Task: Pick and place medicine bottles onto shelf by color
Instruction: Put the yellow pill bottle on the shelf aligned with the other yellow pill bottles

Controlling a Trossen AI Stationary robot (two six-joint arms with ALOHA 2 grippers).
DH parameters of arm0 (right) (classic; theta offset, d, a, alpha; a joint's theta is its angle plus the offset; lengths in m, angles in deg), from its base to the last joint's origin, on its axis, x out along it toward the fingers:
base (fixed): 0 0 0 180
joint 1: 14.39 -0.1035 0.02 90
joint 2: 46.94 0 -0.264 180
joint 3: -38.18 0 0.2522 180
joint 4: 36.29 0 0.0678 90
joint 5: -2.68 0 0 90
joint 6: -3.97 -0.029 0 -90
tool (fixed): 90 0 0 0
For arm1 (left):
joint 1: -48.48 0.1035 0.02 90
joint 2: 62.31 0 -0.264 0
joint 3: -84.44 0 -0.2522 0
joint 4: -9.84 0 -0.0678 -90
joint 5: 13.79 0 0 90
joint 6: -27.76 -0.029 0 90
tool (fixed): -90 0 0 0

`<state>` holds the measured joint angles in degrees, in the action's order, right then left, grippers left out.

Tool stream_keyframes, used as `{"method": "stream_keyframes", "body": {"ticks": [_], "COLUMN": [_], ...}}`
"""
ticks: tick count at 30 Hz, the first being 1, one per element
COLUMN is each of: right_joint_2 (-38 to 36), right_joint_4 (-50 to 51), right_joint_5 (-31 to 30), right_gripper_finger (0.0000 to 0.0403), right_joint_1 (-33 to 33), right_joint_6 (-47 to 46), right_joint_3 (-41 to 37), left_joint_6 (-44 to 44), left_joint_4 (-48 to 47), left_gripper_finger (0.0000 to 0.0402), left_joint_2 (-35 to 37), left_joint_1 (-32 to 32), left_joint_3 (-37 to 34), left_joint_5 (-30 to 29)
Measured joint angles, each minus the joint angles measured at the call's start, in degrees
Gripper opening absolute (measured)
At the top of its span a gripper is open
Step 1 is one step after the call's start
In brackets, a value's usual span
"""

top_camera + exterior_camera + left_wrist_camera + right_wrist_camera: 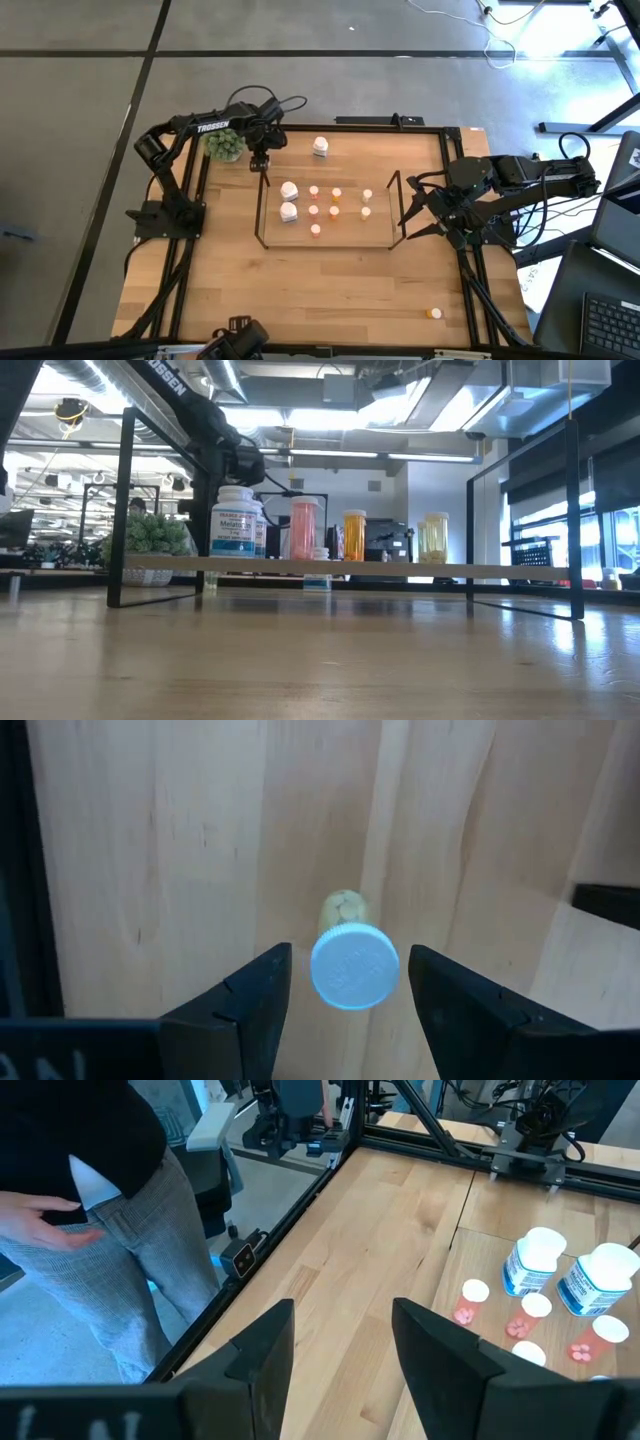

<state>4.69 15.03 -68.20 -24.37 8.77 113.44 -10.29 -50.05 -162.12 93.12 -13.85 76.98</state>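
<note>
Shelf sits at table centre in the high view, holding white, pink, orange and cream bottles; one white bottle stands at 12 o'clock, one orange bottle at 5 o'clock. Left gripper hovers at the shelf's 10 o'clock corner; right gripper waits at 3 o'clock. Low view shows sorted bottles. Left wrist view: spread fingers flank a small bottle without touching, about to close on it. Right wrist view: jaws apart, empty. Next: close the left fingers and pick up the small bottle.

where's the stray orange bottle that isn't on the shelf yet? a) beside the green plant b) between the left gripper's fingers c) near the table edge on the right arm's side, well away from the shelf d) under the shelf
c: in the high view the orange bottle sits alone on the table, well clear of the shelf.
</note>
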Motion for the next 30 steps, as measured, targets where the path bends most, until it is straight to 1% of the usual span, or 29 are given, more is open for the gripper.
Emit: {"method": "stream_keyframes", "body": {"ticks": [10,14,23,26,30], "right_joint_2": [0.00,0.00,0.00,0.00,0.00], "right_joint_4": [0.00,0.00,0.00,0.00,0.00], "right_joint_5": [0.00,0.01,0.00,0.02,0.02], "right_gripper_finger": [0.0173,0.0173,0.0173,0.0173,0.0173], "right_joint_1": [0.00,0.00,0.00,0.00,0.00], "right_joint_6": [-0.03,0.04,0.02,0.02,0.06], "right_joint_3": [0.00,0.00,0.00,0.00,0.00], "left_joint_6": [0.05,0.06,0.10,0.44,0.46], "left_joint_4": [0.77,0.75,0.72,0.73,0.73], "left_gripper_finger": [0.0192,0.0169,0.0099,0.0091,0.0090], "left_joint_2": [0.00,0.00,0.00,0.00,0.00], "left_joint_1": [-0.17,-0.24,-0.22,-0.44,-0.71], "left_joint_3": [0.00,0.00,0.04,0.04,0.07], "left_joint_5": [-1.57,-1.75,-1.79,-1.81,-1.97]}}
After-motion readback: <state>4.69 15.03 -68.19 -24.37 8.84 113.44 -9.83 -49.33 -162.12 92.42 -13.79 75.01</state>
